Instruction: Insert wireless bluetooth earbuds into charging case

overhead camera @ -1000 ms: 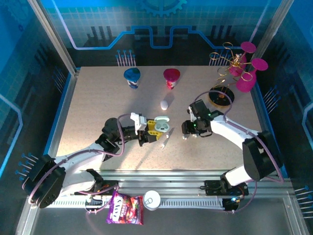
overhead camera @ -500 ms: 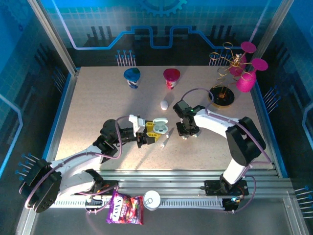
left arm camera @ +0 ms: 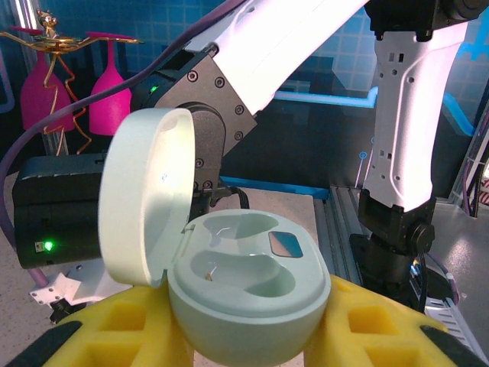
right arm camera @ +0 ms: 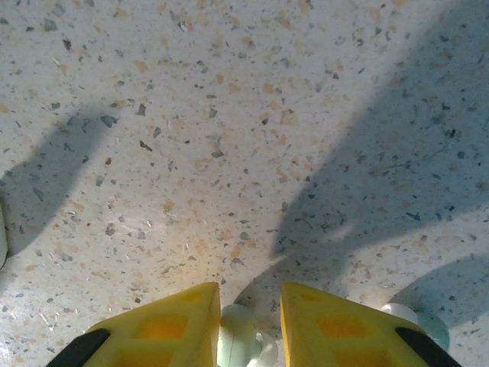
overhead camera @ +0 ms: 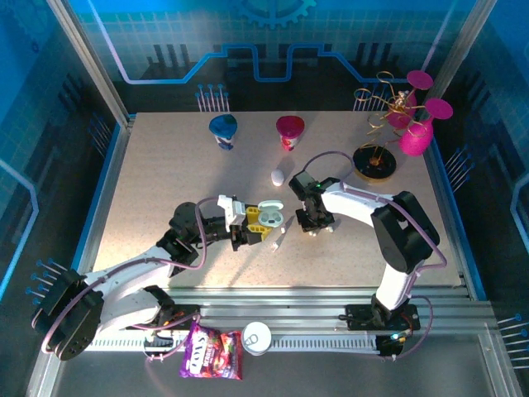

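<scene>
Your left arm stretches over the table (overhead camera: 165, 182). Your left gripper (overhead camera: 250, 225) pinches the charging case (left arm camera: 244, 283), its lid (left arm camera: 145, 191) open and upright on the left. Bare table lies ahead of your right gripper (right arm camera: 248, 321), which points down, part open around one earbud (right arm camera: 238, 332); its axis I cannot tell.

A: Where is the charging case (left arm camera: 246, 294)?
B: Between the left gripper (left arm camera: 244, 340) pads, mid-table, its lid raised on the left in the wrist view. The right gripper (overhead camera: 312, 225) is just right of it.
A: Behind them?
B: A closed case (overhead camera: 278, 176), then the left cup (overhead camera: 223, 131) and right cup (overhead camera: 289, 131) at the far edge.
A: The earbud (right arm camera: 238, 329)?
B: On the table between the right fingers.
</scene>
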`<state>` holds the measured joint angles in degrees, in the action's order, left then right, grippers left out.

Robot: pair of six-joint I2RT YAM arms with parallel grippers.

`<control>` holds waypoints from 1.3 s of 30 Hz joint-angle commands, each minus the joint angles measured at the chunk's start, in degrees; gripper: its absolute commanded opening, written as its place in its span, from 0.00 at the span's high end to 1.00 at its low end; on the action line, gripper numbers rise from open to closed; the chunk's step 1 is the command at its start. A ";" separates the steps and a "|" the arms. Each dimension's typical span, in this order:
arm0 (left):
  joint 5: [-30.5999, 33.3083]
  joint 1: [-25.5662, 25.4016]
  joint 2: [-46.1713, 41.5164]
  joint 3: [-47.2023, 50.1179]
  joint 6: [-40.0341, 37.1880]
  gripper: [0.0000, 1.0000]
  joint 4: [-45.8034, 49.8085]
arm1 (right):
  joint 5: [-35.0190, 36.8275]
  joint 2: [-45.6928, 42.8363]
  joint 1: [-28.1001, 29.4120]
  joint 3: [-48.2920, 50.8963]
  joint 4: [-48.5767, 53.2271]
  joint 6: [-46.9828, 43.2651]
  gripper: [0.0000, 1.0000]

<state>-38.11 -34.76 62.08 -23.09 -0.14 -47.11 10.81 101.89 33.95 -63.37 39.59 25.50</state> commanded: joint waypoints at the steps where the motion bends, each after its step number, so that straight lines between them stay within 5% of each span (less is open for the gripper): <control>1: 0.67 -0.14 -1.06 0.87 -1.13 0.73 -0.58 | -1.54 1.21 0.85 -0.53 1.21 0.57 0.74; 12: 0.62 -0.19 -0.91 0.47 -1.26 0.73 -0.53 | -2.42 -0.85 1.40 1.52 1.45 1.31 0.71; 29: 0.66 -0.13 -1.23 0.36 -0.84 0.73 -0.49 | -2.23 -3.75 0.79 2.43 -0.55 1.89 0.81; 34: 1.14 -0.20 -0.70 0.70 -0.83 0.73 -1.24 | -10.55 -10.68 -2.35 5.90 -4.69 3.25 0.81; 39: 1.72 -0.17 0.30 0.95 -0.41 0.73 -2.52 | -30.71 -20.73 -9.62 12.52 -14.24 9.40 0.81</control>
<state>-37.10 -34.76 62.08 -23.09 -0.14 -47.00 -6.35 85.41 27.49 -53.63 31.46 30.20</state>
